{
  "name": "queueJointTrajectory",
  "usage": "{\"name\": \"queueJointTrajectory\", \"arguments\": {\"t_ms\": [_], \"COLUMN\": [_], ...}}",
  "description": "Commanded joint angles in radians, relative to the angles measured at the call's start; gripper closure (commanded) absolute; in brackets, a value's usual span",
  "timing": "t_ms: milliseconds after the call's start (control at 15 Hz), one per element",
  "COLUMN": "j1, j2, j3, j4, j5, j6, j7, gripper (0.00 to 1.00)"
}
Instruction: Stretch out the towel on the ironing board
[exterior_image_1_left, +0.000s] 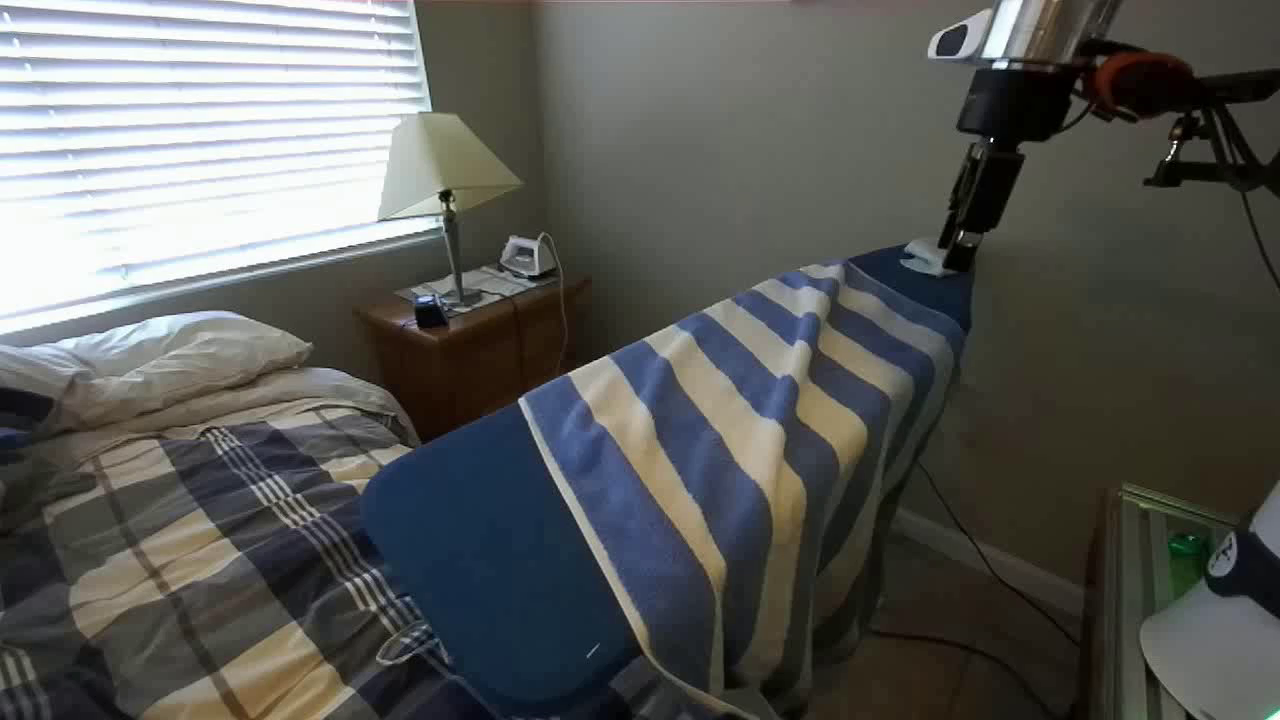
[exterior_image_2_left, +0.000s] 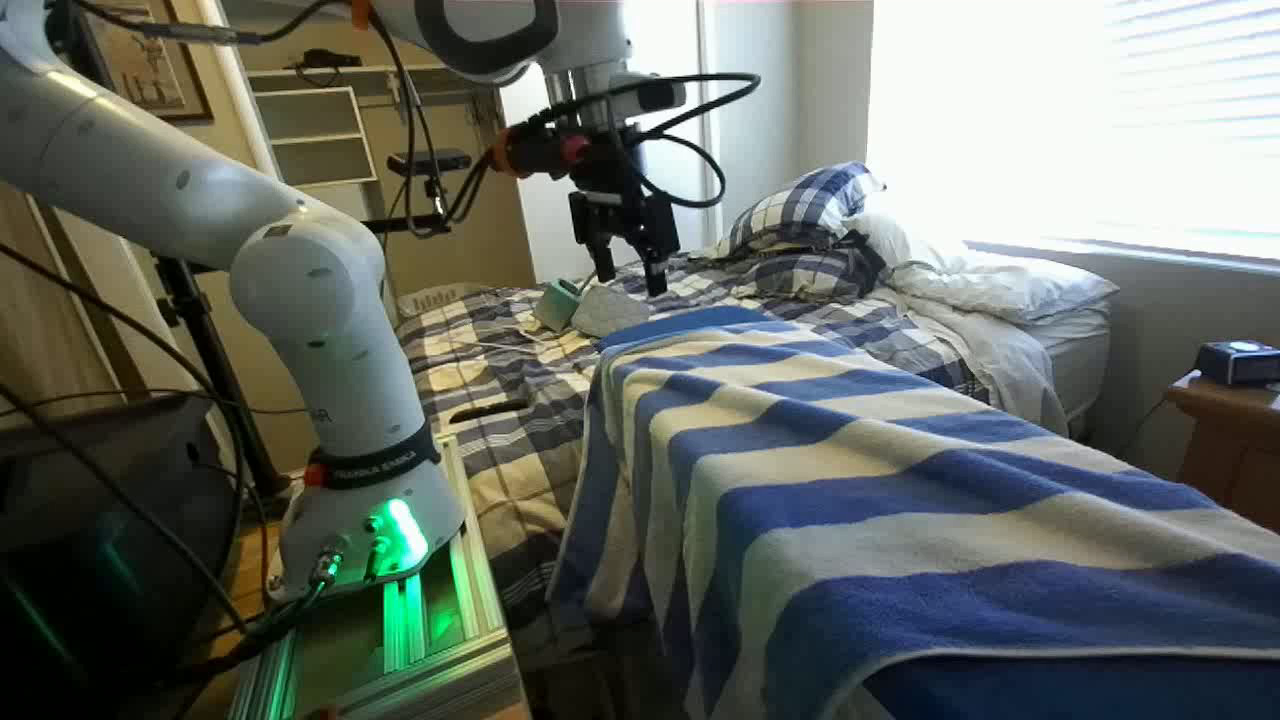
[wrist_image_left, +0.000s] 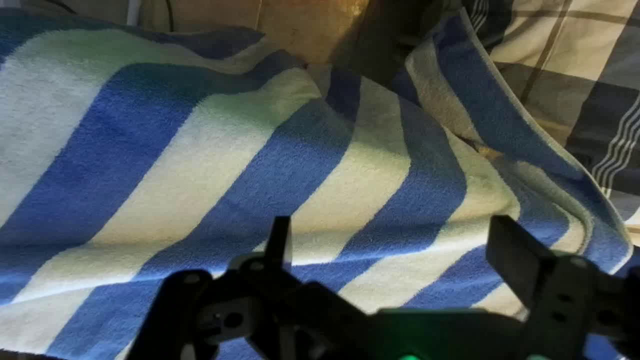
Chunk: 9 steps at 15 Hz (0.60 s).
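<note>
One striped towel (exterior_image_1_left: 750, 440), creased, lies over the ironing board (exterior_image_1_left: 480, 540) in an exterior view, one side hanging down. In an exterior view, gripper (exterior_image_2_left: 630, 278) with jaws apart; in the wrist view, jaws spread before the towel's blue and cream stripes.

Seemingly "FRANKA EMIKA" on black band (exterior_image_2_left: 378, 464)

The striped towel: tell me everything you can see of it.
The towel has broad alternating blue and cream-white stripes, a pale edge and a soft, fluffy look. It lies rippled across the ironing board, one side hanging in folds, leaving both board ends uncovered. The open end effector is above it, not touching.
</note>
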Motion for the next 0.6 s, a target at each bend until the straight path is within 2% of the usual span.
{"name": "queueJointTrajectory", "arguments": {"t_ms": [0, 533], "j1": [-0.001, -0.001], "j2": [0.001, 0.009], "j3": [0.002, 0.002], "j4": [-0.004, -0.008], "j5": [0.002, 0.002], "j6": [-0.004, -0.004], "j7": [-0.001, -0.001], "gripper": [0.0, 0.0]}}
